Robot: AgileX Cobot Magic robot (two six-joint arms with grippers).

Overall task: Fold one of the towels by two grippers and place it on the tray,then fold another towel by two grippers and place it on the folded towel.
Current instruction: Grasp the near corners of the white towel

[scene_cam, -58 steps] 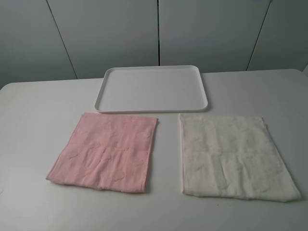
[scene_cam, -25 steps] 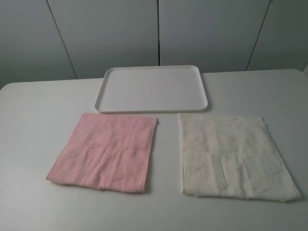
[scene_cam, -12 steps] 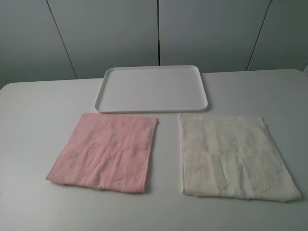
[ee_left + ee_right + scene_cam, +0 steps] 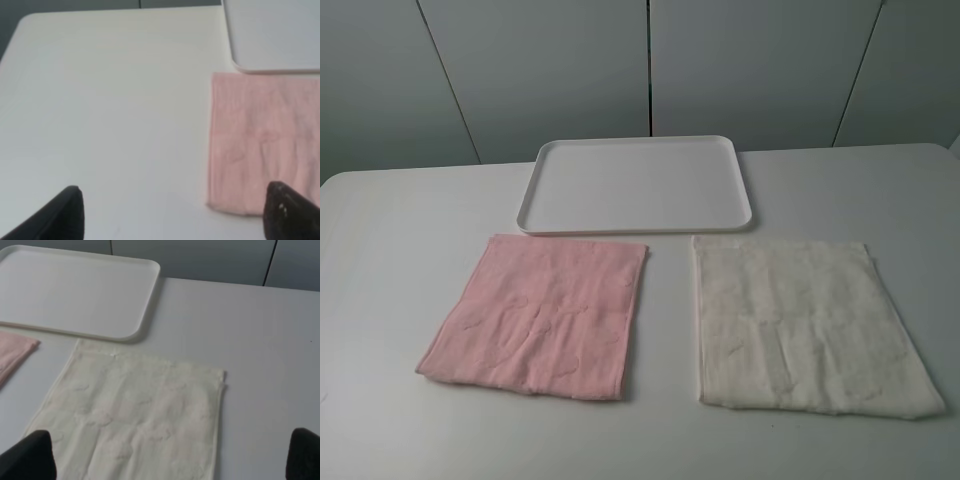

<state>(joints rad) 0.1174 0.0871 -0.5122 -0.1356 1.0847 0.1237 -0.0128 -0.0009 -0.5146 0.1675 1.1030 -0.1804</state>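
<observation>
The cream-white towel (image 4: pixel 805 325) lies flat on the right of the table, and the pink towel (image 4: pixel 540 315) lies flat on the left. Behind them sits the white tray (image 4: pixel 635 185) with nothing on it. Neither gripper shows in the exterior high view. In the left wrist view my left gripper (image 4: pixel 177 220) stands open above the table by the pink towel (image 4: pixel 260 140), with a corner of the tray (image 4: pixel 275 35) beyond. In the right wrist view my right gripper (image 4: pixel 167 460) hangs open over the cream-white towel (image 4: pixel 140 425), with the tray (image 4: pixel 75 290) behind. Both grippers hold nothing.
Everything rests on a white table (image 4: pixel 400 250) with rounded far corners. Grey wall panels (image 4: pixel 550 70) stand behind the table's far edge.
</observation>
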